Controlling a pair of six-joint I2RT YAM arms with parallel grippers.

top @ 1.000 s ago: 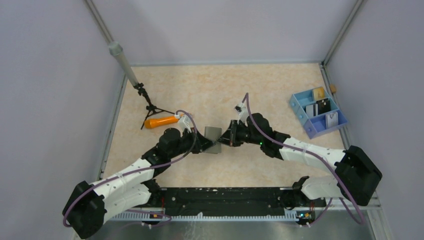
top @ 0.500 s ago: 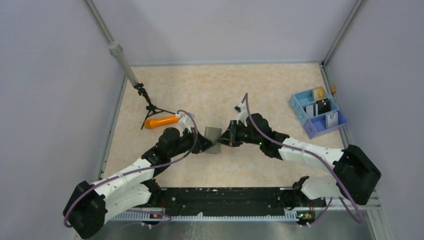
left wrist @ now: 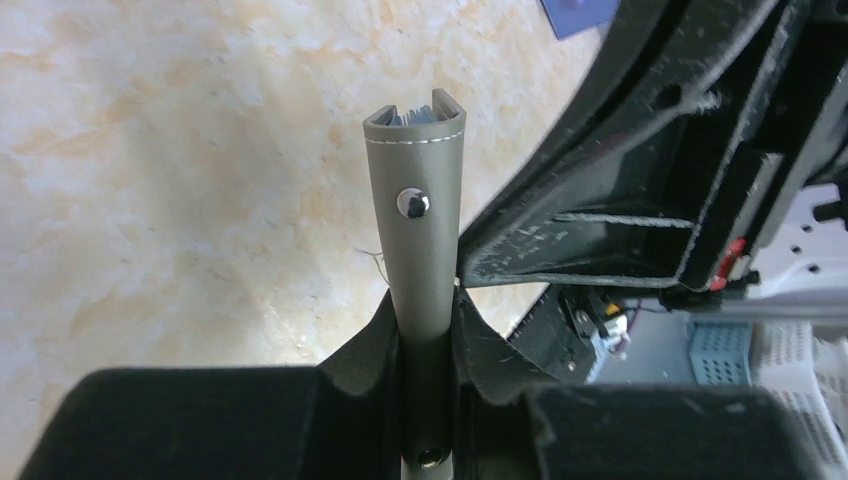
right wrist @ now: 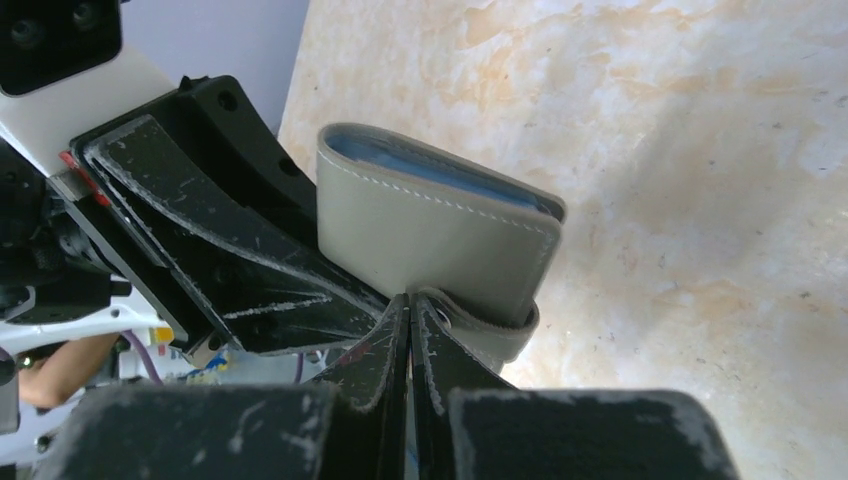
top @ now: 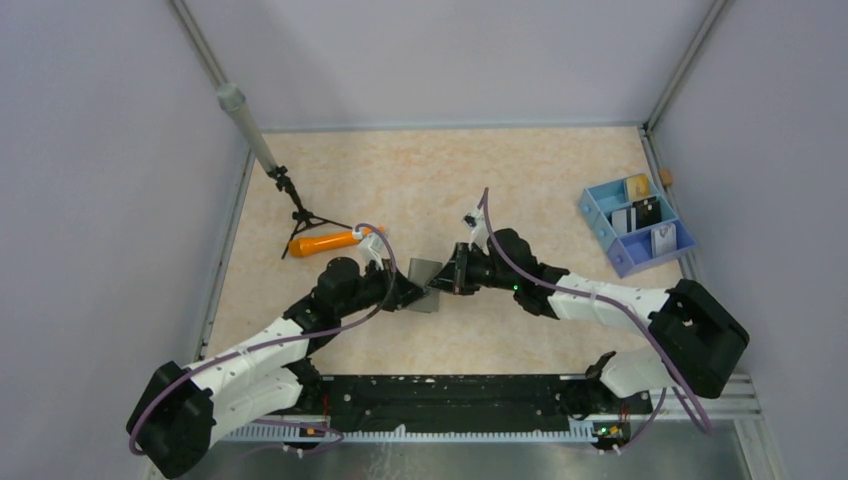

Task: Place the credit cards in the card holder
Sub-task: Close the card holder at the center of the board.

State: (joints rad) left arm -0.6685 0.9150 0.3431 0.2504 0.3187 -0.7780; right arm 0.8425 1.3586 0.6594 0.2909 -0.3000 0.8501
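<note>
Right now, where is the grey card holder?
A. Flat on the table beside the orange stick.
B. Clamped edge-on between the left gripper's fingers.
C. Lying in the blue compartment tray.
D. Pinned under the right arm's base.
B: in the left wrist view the card holder stands edge-on, squeezed between the two fingers of the left gripper.

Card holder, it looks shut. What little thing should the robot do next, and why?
The card holder is folded shut, clamped on edge in the left end effector, so nothing fits in yet. Probably the right end effector, its closed tips at the flap, should pull the flap open.
</note>
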